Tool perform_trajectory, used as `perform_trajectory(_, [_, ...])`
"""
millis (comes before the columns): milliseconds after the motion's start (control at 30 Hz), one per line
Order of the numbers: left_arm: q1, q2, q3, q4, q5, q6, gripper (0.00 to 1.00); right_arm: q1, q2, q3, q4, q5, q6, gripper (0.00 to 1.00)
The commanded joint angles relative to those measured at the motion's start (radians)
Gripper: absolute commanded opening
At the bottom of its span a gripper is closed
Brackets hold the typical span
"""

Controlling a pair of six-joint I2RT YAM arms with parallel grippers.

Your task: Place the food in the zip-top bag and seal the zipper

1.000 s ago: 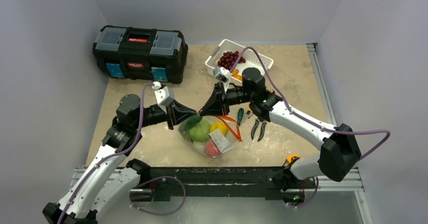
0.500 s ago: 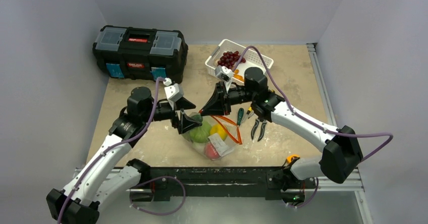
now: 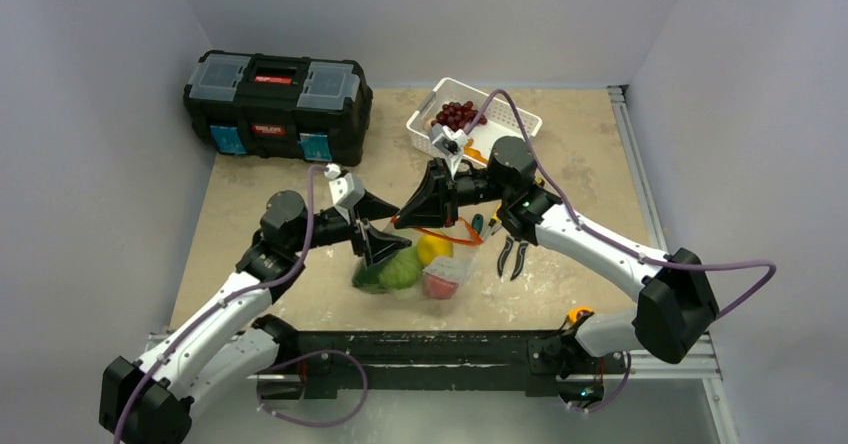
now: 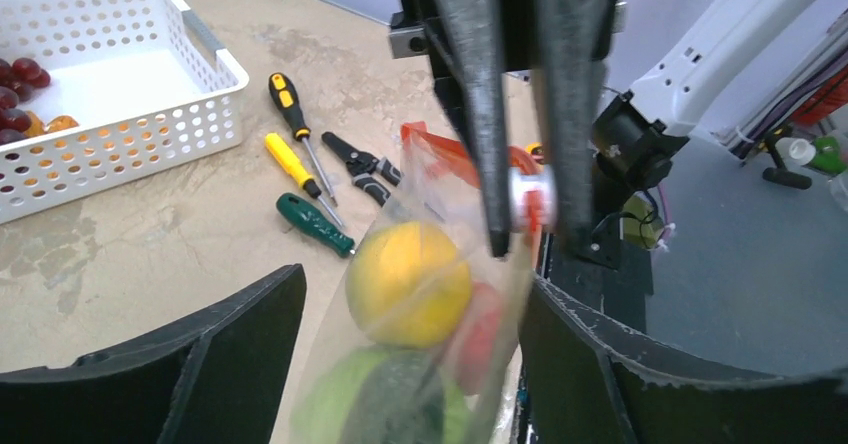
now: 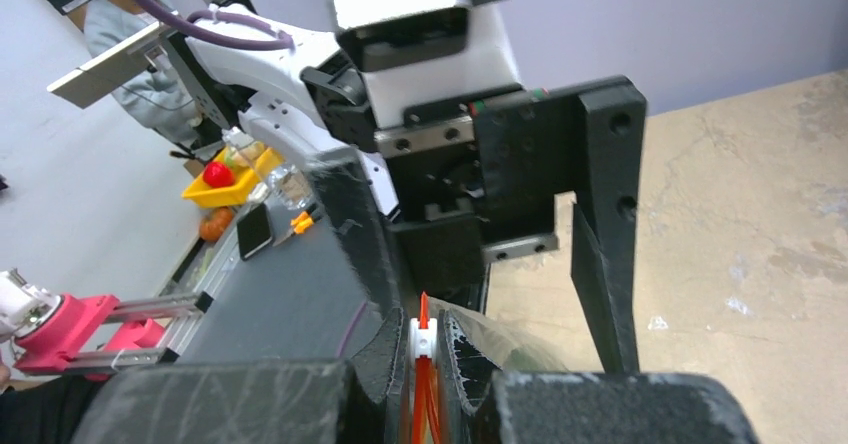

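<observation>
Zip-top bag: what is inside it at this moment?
Through the clear zip-top bag show a yellow citrus, a green cabbage, a dark cucumber and a pink-red peach. Anything beneath or behind them is covered.
</observation>
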Motion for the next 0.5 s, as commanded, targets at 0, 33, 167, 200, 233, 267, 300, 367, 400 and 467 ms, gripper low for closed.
perform_trajectory(0, [-0.005, 0.014, 0.015, 0.149, 0.012, -0.031, 0.70, 0.008, -0.019, -0.011, 0.142, -0.024, 0.066, 0.00])
perform_trajectory(33, [-0.004, -0.004, 0.015, 0.140, 0.024, -0.013, 0.67, 0.008, -0.019, -0.011, 0.142, -0.026, 0.068, 0.00])
perform_trajectory(167, [-0.005, -0.068, 0.012, 0.065, 0.027, 0.063, 0.79, 0.008, -0.015, -0.004, 0.141, -0.040, 0.068, 0.00])
perform_trajectory(200, [-0.005, -0.081, 0.012, 0.050, 0.019, 0.075, 0.84, 0.009, -0.014, -0.002, 0.141, -0.043, 0.067, 0.00])
perform_trajectory(233, [-0.004, -0.094, 0.007, 0.050, -0.004, 0.075, 0.86, 0.010, -0.012, 0.000, 0.142, -0.044, 0.068, 0.00])
perform_trajectory(267, [-0.005, -0.101, 0.001, 0.056, -0.024, 0.072, 0.88, 0.011, -0.012, 0.001, 0.142, -0.043, 0.068, 0.00])
perform_trajectory(300, [-0.005, -0.097, 0.000, 0.060, -0.023, 0.069, 0.89, 0.012, -0.012, 0.002, 0.143, -0.038, 0.068, 0.00])
perform_trajectory(367, [-0.010, -0.063, 0.013, 0.073, -0.009, 0.040, 0.89, 0.021, -0.013, 0.004, 0.139, -0.020, 0.062, 0.00])
perform_trajectory(400, [-0.014, -0.041, 0.017, 0.093, -0.006, 0.016, 0.89, 0.026, -0.013, 0.004, 0.141, -0.013, 0.062, 0.00])
perform_trajectory(467, [-0.017, -0.001, 0.018, 0.152, 0.003, -0.038, 0.88, 0.040, -0.011, 0.009, 0.145, -0.003, 0.063, 0.00])
